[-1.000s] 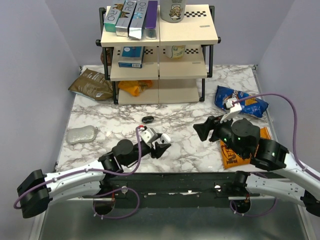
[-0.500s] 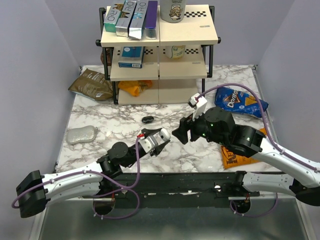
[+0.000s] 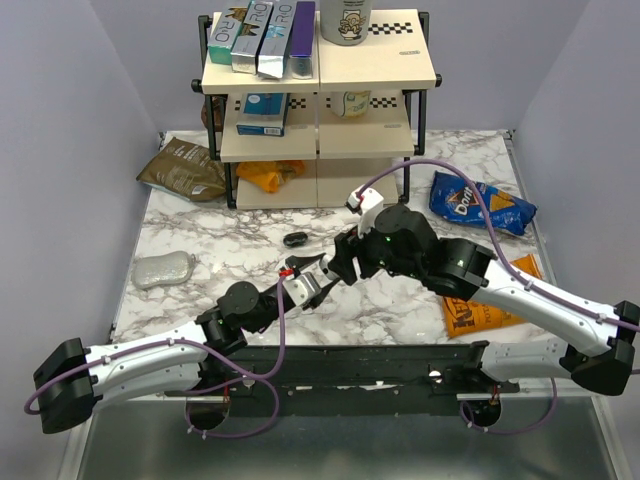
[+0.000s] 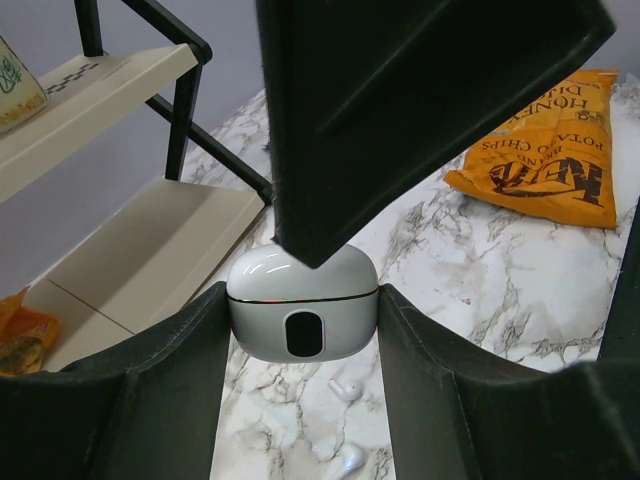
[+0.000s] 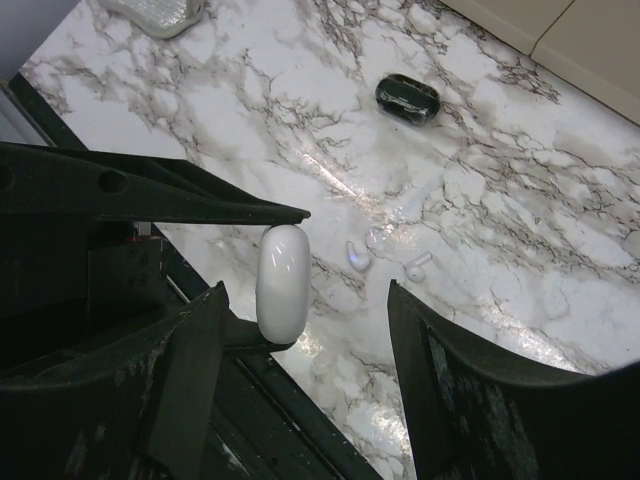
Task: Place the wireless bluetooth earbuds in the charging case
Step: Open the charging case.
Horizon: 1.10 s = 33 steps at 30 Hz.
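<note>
The left gripper (image 3: 311, 285) clamps the glossy white oval charging case (image 4: 302, 320) aloft, lid shut, seemingly for the wide-spread right gripper (image 3: 338, 262) to open; two small white earbuds (image 5: 357, 257) lie on the marble table (image 5: 500, 200).

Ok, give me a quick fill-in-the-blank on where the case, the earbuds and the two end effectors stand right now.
1. The left end effector grips the charging case, whose lid is ____.
2. The two earbuds lie loose on the marble table, and their colour is ____.
3. The right end effector holds nothing, and its jaws stand ____.
Missing words: shut; white; open.
</note>
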Motion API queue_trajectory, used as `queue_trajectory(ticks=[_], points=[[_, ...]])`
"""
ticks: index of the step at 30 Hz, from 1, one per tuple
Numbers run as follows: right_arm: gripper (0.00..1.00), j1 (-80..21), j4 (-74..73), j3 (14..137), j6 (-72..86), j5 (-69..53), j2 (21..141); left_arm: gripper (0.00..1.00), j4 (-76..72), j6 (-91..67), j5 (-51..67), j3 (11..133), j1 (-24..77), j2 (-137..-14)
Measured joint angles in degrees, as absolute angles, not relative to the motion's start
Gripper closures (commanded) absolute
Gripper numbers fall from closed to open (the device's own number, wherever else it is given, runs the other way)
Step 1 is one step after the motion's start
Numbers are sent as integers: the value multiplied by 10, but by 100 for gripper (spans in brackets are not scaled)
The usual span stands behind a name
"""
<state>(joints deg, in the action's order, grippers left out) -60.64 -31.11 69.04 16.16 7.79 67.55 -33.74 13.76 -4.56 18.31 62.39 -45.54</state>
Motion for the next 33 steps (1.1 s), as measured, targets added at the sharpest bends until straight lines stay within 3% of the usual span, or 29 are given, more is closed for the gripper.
queue_trajectory(ticks=[33], points=[[27,-607,-323,701,169,118,705,100,-316,140,-60,183,634,-434]])
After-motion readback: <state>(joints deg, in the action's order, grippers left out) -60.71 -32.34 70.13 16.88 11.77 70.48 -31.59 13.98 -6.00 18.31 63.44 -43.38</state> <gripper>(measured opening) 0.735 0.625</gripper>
